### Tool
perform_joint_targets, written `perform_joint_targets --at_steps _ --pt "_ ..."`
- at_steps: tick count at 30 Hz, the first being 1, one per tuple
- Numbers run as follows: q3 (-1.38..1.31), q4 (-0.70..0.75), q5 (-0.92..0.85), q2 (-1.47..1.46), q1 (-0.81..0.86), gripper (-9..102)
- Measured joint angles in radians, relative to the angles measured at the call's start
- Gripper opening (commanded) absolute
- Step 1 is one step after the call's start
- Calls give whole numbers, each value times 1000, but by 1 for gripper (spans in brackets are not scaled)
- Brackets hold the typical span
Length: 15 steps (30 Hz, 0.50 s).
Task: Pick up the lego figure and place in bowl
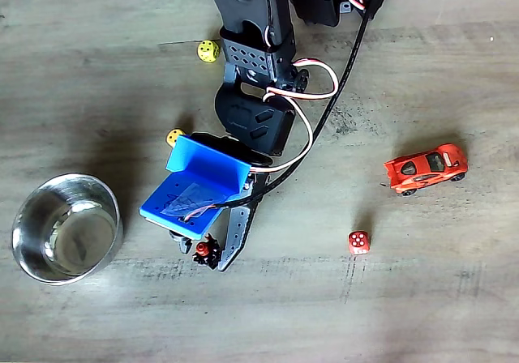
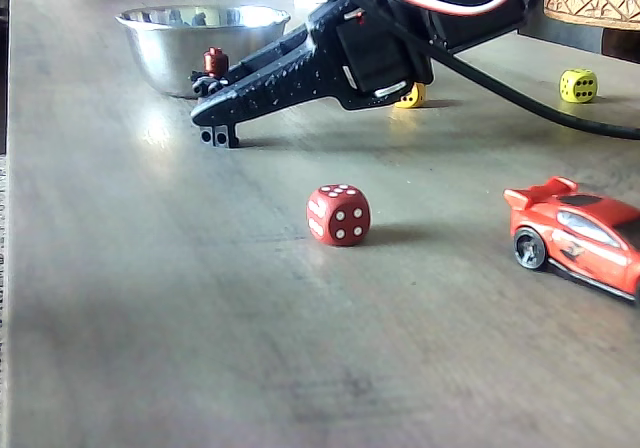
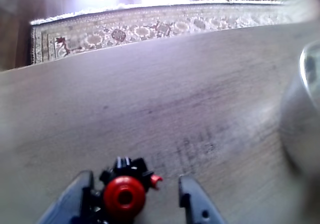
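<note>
Black pincer [image 1: 203, 254] fingers sit on either side of the red-headed lego figure [image 1: 205, 252] on the wooden counter [image 1: 422, 298]; they look narrowed around it, though contact is unclear. Grasping is under way. Next: close firmly, lift, swing right to the steel bowl [image 1: 32, 258].

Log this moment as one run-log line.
pincer: open, around figure | figure: on table, not lifted | bowl: empty, left of pincer in top fixed view | phase: pre-grasp
</note>
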Motion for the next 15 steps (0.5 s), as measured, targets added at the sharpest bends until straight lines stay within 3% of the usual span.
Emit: perform_joint_targets --at_steps 10,15 --pt "0 0 0 -2 0 19" --pt "0 0 0 -2 0 12"
